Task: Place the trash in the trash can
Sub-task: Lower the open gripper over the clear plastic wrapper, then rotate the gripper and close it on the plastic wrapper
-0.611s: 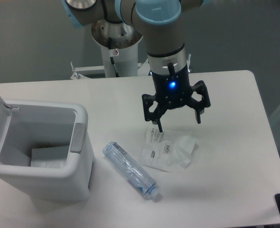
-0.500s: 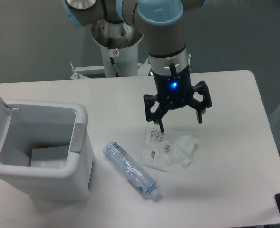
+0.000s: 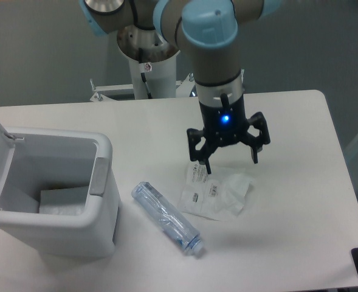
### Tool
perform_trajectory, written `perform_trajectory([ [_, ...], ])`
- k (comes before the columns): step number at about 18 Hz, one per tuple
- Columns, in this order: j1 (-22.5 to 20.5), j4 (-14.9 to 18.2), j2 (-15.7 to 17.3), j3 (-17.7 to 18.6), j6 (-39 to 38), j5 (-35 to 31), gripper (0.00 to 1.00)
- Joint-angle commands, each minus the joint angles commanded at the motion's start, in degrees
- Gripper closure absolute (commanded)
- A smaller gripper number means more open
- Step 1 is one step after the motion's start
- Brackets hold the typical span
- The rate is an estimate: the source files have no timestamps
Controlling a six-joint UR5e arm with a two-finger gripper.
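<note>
Camera view, fixed. Gripper [image 3: 230, 162]: fingers spread apart, empty, poised over the wrapper's upper edge. Wrapper [image 3: 215, 193]: crumpled, flat on the table [image 3: 300, 182], right of the bottle. Bottle [image 3: 166, 218]: lying diagonally between wrapper and bin. Bin [image 3: 69, 194]: lid up, something white inside. Handling note: wrapper appears the item to pick up; centre over its bunched middle, descend fully, pinch a fold, not the thin edge.

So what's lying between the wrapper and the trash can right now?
The bottle lies between the wrapper and the trash can on the table, as the fixed camera shows.
</note>
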State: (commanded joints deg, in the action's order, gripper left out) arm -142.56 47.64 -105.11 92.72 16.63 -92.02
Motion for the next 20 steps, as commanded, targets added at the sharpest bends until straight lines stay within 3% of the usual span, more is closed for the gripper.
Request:
perform_trajectory([
  [3,-0.26,-0.89,-1.76,2.55,0.40,0.08,0.01],
  [11,-6.58,-0.01,-6.16,6.95,28.51,1.83,0.01],
  [15,-8.26,-0.62,-8.09,9.93,37.93,1.67,0.01],
  [20,-8.26,-0.97,-10.20,8.63,39.09,1.66,0.01],
])
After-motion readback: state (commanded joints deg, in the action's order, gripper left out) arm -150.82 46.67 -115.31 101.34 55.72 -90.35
